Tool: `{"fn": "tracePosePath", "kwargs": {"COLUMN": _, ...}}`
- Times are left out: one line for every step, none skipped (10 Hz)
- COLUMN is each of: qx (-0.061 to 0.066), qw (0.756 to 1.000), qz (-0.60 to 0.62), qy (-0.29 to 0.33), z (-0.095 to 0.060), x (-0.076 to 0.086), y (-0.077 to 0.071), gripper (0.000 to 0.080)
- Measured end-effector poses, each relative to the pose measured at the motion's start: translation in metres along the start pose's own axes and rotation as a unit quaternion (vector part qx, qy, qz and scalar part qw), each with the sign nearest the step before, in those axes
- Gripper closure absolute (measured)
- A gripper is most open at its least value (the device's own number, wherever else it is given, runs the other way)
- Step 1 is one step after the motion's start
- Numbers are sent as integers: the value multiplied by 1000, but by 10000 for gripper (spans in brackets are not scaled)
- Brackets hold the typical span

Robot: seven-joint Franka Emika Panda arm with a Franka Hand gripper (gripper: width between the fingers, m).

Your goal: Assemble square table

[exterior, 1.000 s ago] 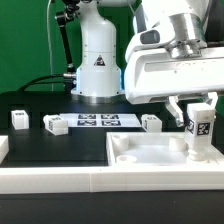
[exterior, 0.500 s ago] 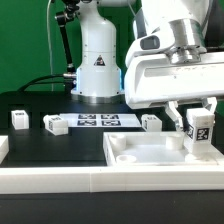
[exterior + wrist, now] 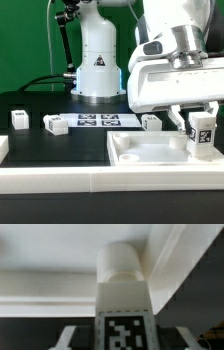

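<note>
While clamping a white plastic leg [image 3: 203, 137] by its tagged, blocky upper part, the gripper [image 3: 198, 118] is standing with its jaws partly closed on both sides of it. Smooth and rounded at its lower end, the leg is hanging upright inside the shallow slab [image 3: 150, 152], close to a corner of its raised rim [image 3: 165, 258]; contact cannot be told. Three other legs [image 3: 55, 124] are lying on the black table [image 3: 30, 140] around the marker board [image 3: 98, 121]
</note>
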State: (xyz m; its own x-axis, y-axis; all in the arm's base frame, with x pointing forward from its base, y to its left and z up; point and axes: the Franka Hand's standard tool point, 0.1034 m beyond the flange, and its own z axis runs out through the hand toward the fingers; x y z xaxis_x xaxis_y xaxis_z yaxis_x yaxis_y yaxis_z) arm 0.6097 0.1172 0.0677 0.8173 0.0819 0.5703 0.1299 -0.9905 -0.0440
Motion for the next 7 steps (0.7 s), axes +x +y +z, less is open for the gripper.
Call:
{"fn": "tracePosePath", "kwargs": {"qx": 0, "qw": 1000, "qz": 0, "qy": -1, "z": 0, "x": 0, "y": 0, "gripper": 511}}
{"fn": "tracePosePath", "kwargs": {"qx": 1, "qw": 1000, "qz": 0, "qy": -3, "z": 0, "x": 0, "y": 0, "gripper": 511}}
{"fn": "tracePosePath", "kwargs": {"qx": 1, "qw": 1000, "qz": 1, "qy": -8, "z": 0, "x": 0, "y": 0, "gripper": 511}}
{"fn": "tracePosePath", "kwargs": {"qx": 3, "qw": 1000, "qz": 1, "qy": -15, "z": 1, "x": -3, "y": 0, "gripper": 511}}
{"fn": "tracePosePath", "kwargs": {"qx": 3, "qw": 1000, "qz": 1, "qy": -16, "z": 1, "x": -3, "y": 0, "gripper": 352}}
{"fn": "tracePosePath", "kwargs": {"qx": 3, "qw": 1000, "qz": 1, "qy": -16, "z": 1, "x": -3, "y": 0, "gripper": 226}}
{"fn": "tracePosePath", "kwargs": {"qx": 3, "qw": 1000, "qz": 1, "qy": -16, "z": 1, "x": -3, "y": 0, "gripper": 226}}
